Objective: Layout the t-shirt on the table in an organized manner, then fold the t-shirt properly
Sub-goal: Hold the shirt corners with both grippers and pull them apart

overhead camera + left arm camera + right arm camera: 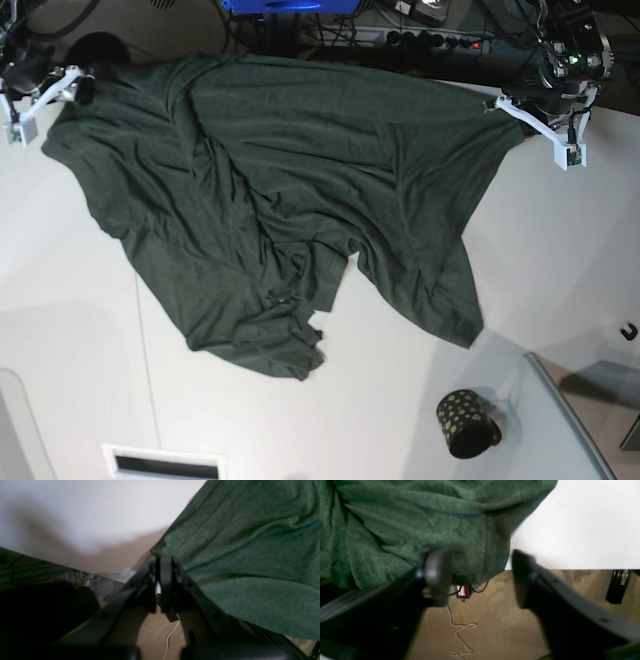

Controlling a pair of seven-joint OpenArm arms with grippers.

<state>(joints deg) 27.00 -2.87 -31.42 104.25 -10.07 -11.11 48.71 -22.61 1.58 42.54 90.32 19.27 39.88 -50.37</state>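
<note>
Two jaws of the left gripper (162,562) stand pressed together, pinching the t-shirt's (250,542) edge at their tips; green cloth spreads right of them, the white table (87,517) left, tan carpet (160,627) below.

Right wrist view: the right gripper (480,575) gapes wide — cloth hangs just beyond, touching its left finger; carpet and a loose cord (460,630) lie beneath.

Base view: shirt sprawls rumpled between both arms; a dotted cup (465,422) sits well apart.
</note>
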